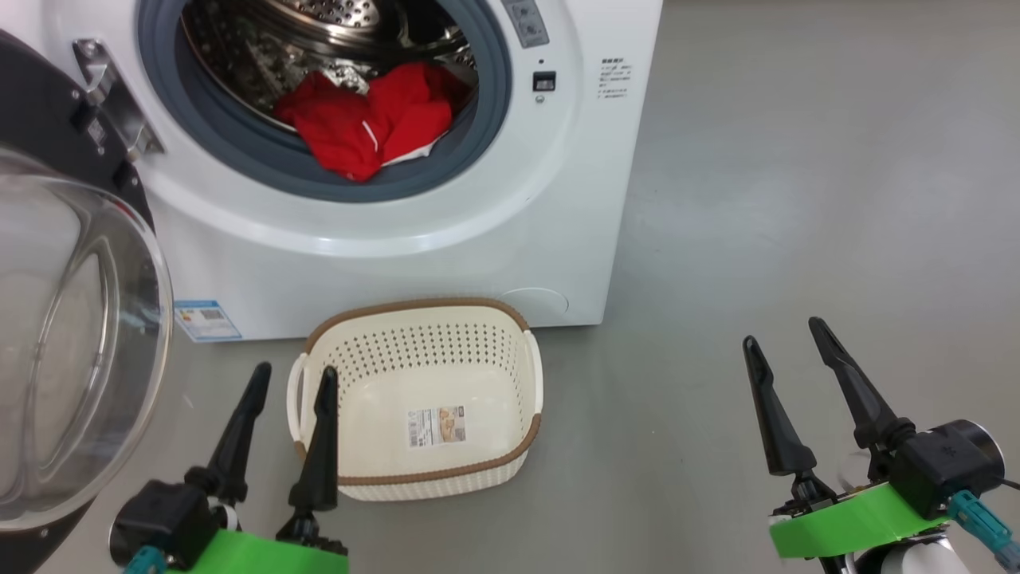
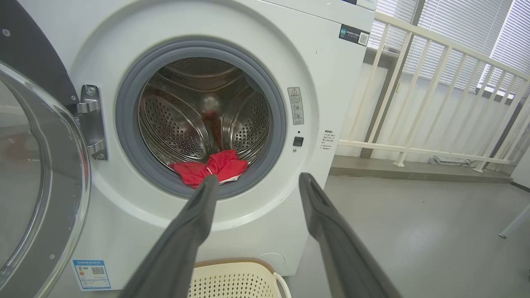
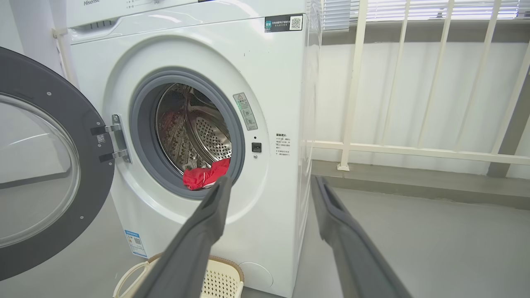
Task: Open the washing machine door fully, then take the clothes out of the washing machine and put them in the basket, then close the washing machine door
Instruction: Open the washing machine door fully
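Door point(image 1: 72, 319): open wide, step done. Clothes point(image 1: 366, 119): red heap inside washer point(image 1: 398, 255), not yet out. Basket point(image 1: 422, 304): no clothes. L gripper point(image 1: 295, 371), R gripper point(image 1: 782, 333): both spread, holding nothing.

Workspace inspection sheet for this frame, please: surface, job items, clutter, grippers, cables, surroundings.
Surface: smooth grey floor.
Job's things: big white front-loading washing machine; round black glass-porthole door swung open on the left; red clothes with white trim at the steel drum mouth; cream perforated plastic basket with brown rim before the machine, empty but for a paper label.
Clutter: nothing seen.
Grippers: left gripper and right gripper, fingers open, holding nothing.
Cables: teal plug at right wrist.
Surroundings: white railing, window blinds.
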